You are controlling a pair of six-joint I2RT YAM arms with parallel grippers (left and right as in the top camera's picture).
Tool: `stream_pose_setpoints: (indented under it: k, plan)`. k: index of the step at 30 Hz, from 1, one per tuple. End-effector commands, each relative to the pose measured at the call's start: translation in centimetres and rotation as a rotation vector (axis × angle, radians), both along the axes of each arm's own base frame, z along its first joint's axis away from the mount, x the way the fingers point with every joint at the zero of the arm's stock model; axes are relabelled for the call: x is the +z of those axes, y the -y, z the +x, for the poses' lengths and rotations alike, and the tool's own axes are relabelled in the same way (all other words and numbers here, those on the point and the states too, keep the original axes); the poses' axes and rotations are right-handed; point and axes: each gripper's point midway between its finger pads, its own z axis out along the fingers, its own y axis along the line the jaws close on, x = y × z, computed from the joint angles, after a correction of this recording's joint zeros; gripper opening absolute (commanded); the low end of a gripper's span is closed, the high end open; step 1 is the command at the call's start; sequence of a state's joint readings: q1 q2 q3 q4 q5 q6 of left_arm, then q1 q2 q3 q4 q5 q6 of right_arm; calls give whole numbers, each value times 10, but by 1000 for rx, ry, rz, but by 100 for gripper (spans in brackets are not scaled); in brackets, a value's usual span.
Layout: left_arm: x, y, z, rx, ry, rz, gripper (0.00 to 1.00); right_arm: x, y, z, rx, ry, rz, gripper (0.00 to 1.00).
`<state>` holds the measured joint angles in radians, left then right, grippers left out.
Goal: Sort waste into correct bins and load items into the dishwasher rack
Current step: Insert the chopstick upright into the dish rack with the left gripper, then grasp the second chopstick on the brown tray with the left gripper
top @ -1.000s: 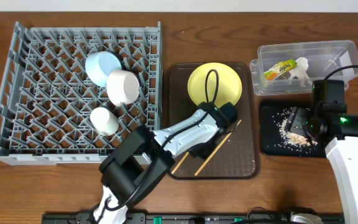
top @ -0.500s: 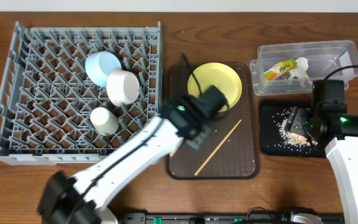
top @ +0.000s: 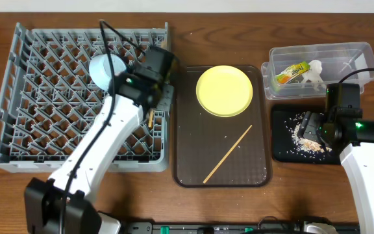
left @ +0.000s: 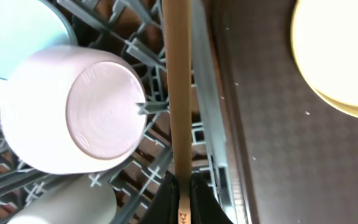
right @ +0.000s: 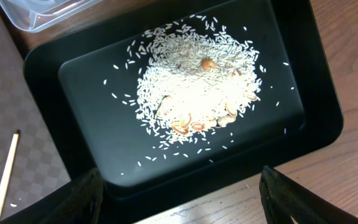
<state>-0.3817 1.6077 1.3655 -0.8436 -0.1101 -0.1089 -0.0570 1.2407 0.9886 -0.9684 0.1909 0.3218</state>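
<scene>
One chopstick (left: 179, 93), pinched by left hand (left: 180, 186), has reached the rack (top: 44, 117).

We find the blue bowl (top: 102, 68), white bowl (left: 86, 118) and cup (left: 61, 208) in the rack (top: 44, 130), one chopstick (left: 178, 87) held over its edge, another (top: 228, 154) flat near the yellow plate (top: 224, 90); wrapper (top: 291, 71) and scrap (top: 313, 73) in the tub (top: 362, 52), rice (right: 197, 93) on the black tray (right: 86, 93).

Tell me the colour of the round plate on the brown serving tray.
The plate is plain pale yellow, with no pattern. The overhead view shows it best.
</scene>
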Motion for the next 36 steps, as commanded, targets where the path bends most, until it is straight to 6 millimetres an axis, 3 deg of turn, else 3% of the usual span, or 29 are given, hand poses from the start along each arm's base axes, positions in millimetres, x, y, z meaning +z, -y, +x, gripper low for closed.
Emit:
stream_pose_setpoints:
  k: [1, 7, 11, 13, 15, 21, 23, 28, 36]
  plan:
    - [-22, 4, 1, 13, -72, -49, 6, 7, 2, 3, -2, 21, -5, 79]
    - [-48, 7, 6, 12, -123, -38, 10, 7, 2, 3, -2, 20, -5, 79]
    - [-50, 6, 7, 15, -126, -30, 16, 7, 2, 3, -2, 18, -5, 79]
    - [-48, 6, 8, 14, -119, -32, 41, 7, 2, 3, -2, 19, -6, 79]
    - [-43, 6, 8, 8, -109, -34, 51, 7, 2, 3, -2, 19, -6, 79]
    - [-12, 15, 5, -54, -39, -54, 54, 7, 2, 3, -2, 19, -5, 79]
    - [-1, 28, -3, -92, -27, -91, 54, 7, 2, 3, -2, 20, -5, 79]
    - [5, 88, -36, -264, -79, -216, 54, 8, 2, 4, -2, 22, -6, 80]
    - [-38, 160, -92, -493, -186, -158, 60, 8, 2, 4, -2, 23, -5, 80]
